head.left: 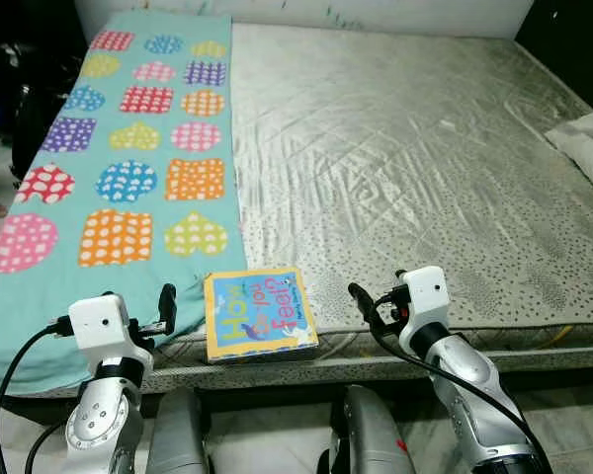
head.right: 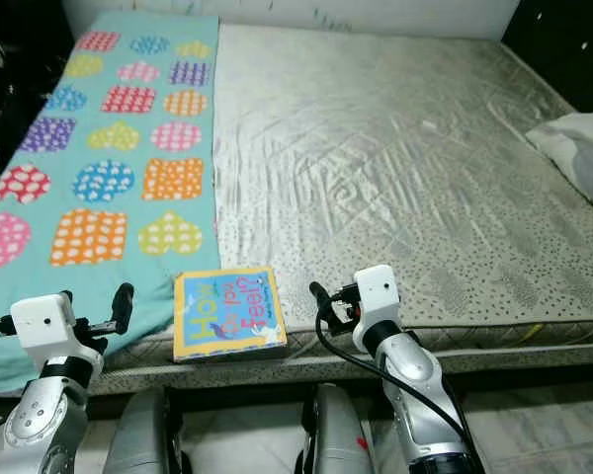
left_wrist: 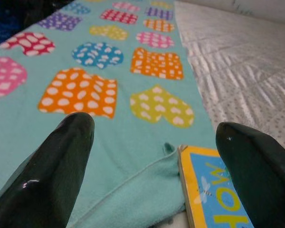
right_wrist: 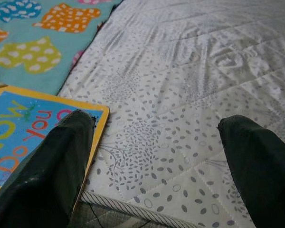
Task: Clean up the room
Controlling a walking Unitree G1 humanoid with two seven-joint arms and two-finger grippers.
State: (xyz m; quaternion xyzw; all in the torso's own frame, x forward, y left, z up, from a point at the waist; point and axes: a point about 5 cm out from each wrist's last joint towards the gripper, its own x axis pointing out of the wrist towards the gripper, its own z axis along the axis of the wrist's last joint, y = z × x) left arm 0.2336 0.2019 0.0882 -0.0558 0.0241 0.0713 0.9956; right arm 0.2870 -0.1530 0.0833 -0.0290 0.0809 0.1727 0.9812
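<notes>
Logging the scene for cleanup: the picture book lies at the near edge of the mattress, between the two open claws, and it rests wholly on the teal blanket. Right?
Not quite. The picture book lies at the near edge of the mattress, between the open left claw and right claw, but it rests mostly on bare mattress beside the teal blanket; only its edge meets the blanket's corner. The left eye view shows this.

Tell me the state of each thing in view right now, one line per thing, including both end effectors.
Book: closed, lying flat at the mattress's near edge, its left side overlapping the towel.
Towel: spread flat along the mattress's left side, near corner slightly rumpled.
Mattress: bare, quilted cover lightly wrinkled.
White cloth: bunched at the right edge.
Left end effector: open, hovering over the towel's near edge beside the book.
Right end effector: open, hovering just right of the book.
</notes>
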